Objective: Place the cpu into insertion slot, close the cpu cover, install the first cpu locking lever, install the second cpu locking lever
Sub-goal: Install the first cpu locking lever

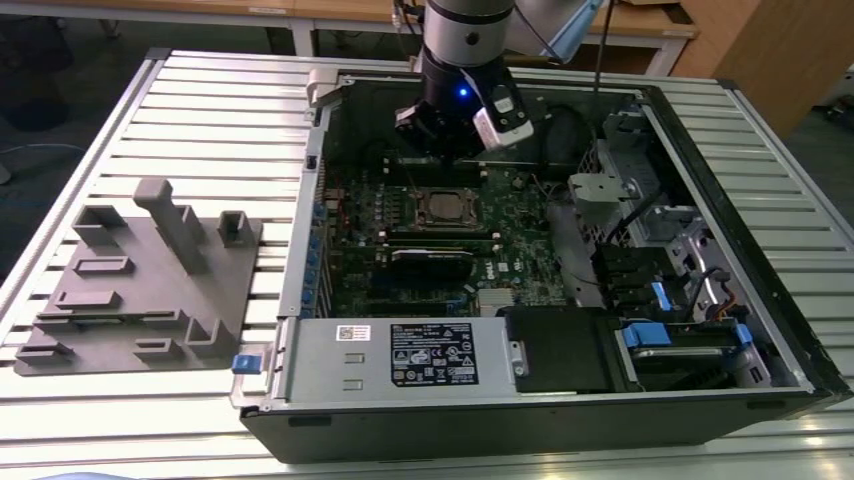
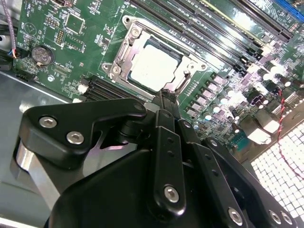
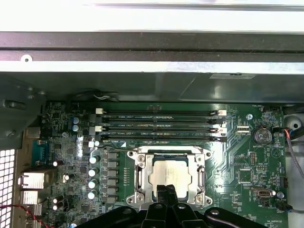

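Silver-grey top upward, the cpu (image 2: 152, 71) is seated flat, framed by the cpu cover (image 2: 124, 53). The gripper (image 2: 164, 94) is held pinched together at its edge. A grey jig (image 1: 134, 280) is shown beside the case in the exterior view.

A pale slatted metal table (image 1: 200, 120) stands near wooden desks (image 1: 200, 8), over a dark floor (image 1: 134, 40).

light: bright, overhead | glare: cpu (image 2: 154, 71) top, table (image 1: 200, 100) slats | shadow: case (image 1: 534, 430) interior dim
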`<state>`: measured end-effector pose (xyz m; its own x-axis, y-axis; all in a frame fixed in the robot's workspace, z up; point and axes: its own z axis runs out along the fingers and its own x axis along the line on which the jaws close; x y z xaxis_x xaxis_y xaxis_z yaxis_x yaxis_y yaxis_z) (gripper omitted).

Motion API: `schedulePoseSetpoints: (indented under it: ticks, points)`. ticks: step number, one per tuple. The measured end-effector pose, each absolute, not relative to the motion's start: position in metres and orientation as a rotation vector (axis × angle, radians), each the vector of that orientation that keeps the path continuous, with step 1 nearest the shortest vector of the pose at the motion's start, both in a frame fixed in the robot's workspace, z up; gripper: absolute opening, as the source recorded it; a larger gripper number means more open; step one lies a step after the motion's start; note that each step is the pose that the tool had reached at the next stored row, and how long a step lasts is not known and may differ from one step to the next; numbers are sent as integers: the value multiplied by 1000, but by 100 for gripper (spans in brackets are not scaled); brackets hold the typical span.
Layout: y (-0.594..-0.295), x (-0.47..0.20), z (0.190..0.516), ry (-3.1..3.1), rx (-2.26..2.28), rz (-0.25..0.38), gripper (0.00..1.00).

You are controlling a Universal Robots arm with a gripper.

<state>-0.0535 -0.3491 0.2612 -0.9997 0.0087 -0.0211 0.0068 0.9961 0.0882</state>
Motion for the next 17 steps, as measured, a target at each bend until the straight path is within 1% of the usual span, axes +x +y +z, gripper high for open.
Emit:
schedulePoseSetpoints:
  ticks: [17]
  points:
    - [-350, -59, 261, 3117, 12, 138, 11]
